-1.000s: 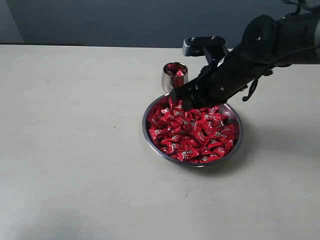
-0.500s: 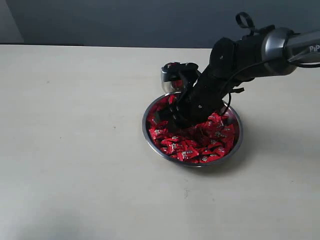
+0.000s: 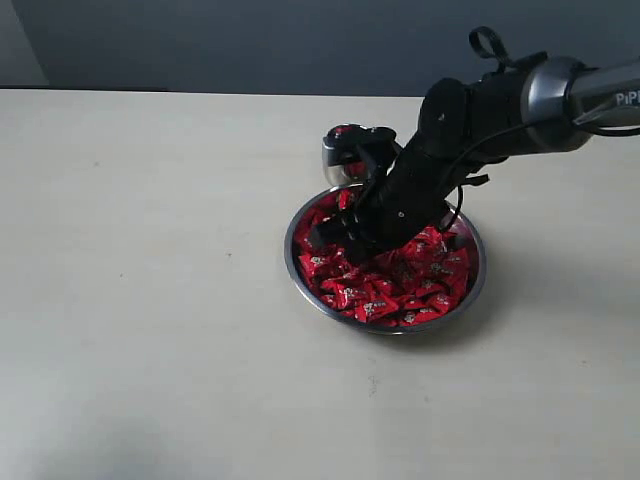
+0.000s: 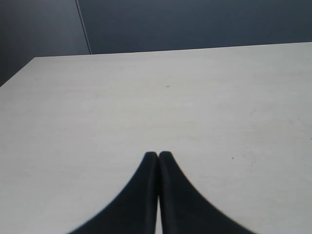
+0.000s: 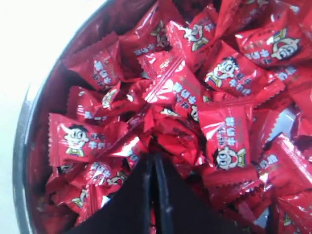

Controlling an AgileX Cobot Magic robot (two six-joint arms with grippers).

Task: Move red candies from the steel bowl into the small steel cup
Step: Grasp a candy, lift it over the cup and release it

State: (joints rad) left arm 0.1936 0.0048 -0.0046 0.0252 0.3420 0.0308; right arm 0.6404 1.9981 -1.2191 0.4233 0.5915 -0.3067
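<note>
Nearest the counter's (image 3: 150, 300) near edge, only bare pale surface is seen. Further in, right of the middle, the bowl (image 3: 395, 329) is set flat, and it is filled with the candies (image 3: 400, 290). The right end effector (image 3: 335, 238) is lowered into the side of the heap toward the left edge, and it is carried by a dark arm (image 3: 480, 110) that reaches in from the right edge. In the right wrist view its fingers (image 5: 141, 195) are pressed together, with the tips buried among the candies (image 5: 219, 78) near the bowl's wall (image 5: 22, 146). Whether a candy is pinched between them cannot be told. Just beyond the bowl, toward the far edge, the cup (image 3: 335, 160) is stood upright, partly hidden by the arm, and red is seen at its mouth. Past the far edge a dark wall (image 3: 300, 40) is seen.

The left end effector (image 4: 158, 157) is shown only in the left wrist view. Its fingers (image 4: 139, 195) are closed against each other, nothing is held between them, and bare counter lies beneath.
</note>
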